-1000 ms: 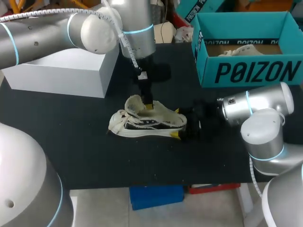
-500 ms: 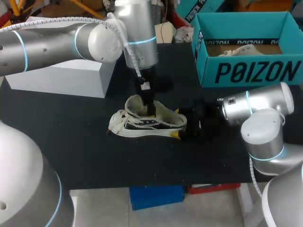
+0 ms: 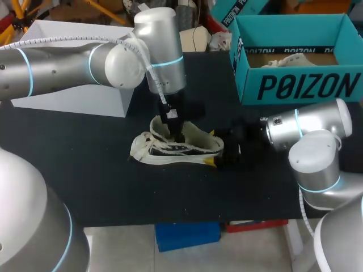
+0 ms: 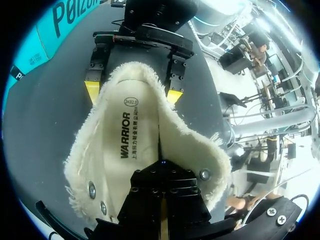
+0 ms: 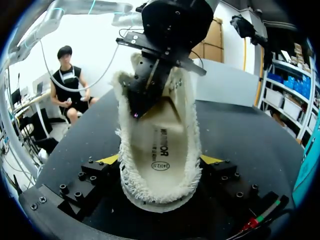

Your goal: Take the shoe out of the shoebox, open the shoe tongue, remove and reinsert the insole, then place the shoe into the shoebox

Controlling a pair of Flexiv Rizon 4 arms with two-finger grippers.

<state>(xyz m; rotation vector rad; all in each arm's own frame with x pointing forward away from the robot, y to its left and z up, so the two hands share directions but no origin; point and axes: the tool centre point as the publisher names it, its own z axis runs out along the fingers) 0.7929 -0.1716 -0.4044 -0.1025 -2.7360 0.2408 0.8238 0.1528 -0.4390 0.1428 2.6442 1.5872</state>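
Note:
A cream shoe (image 3: 170, 148) with fuzzy edges lies on its sole on the black table (image 3: 102, 187), toe to the left. My left gripper (image 3: 177, 129) reaches down into its opening, shut, with the black fingertips (image 4: 161, 172) at the printed insole (image 4: 127, 145). I cannot tell whether it pinches anything. My right gripper (image 3: 212, 147) comes in from the right, and its yellow tips (image 5: 107, 160) press the heel (image 5: 160, 195) from both sides. In the right wrist view my left gripper (image 5: 140, 107) hangs inside the shoe, ahead of the heel.
The teal shoebox (image 3: 306, 85) stands open at the back right with another pale shoe (image 3: 289, 59) in it. A white box (image 3: 74, 85) sits at the back left. Bare black table lies in front of the shoe.
My left arm has swung lower and closer over the shoe, and its gripper sits slightly deeper in the opening. The shoe and my right arm have stayed put.

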